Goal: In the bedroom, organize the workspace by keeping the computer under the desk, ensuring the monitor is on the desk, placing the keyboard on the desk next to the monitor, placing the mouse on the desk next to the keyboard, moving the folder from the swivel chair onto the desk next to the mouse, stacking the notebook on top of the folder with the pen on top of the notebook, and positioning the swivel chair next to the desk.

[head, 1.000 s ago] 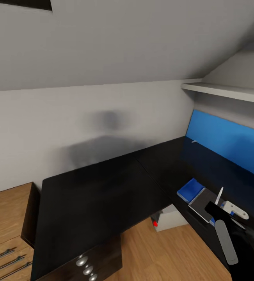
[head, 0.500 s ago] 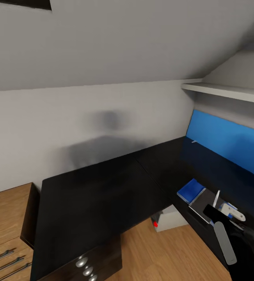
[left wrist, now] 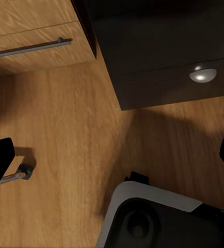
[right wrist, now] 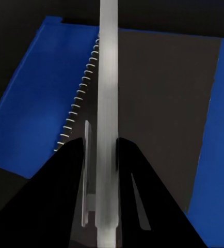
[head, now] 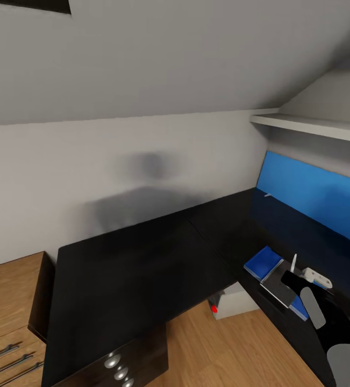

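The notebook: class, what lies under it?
Under the notebook lies the blue folder, showing on both sides, on the black desk. The folder's middle is covered.

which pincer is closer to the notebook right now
Right. The right pincer is directly over the notebook, holding a pen above it. The left pincer hangs over the wooden floor by the desk drawers.

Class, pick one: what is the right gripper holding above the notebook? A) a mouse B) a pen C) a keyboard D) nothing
B: the right gripper is closed on the slim silvery pen, upright over the spiral-bound notebook on the blue folder.
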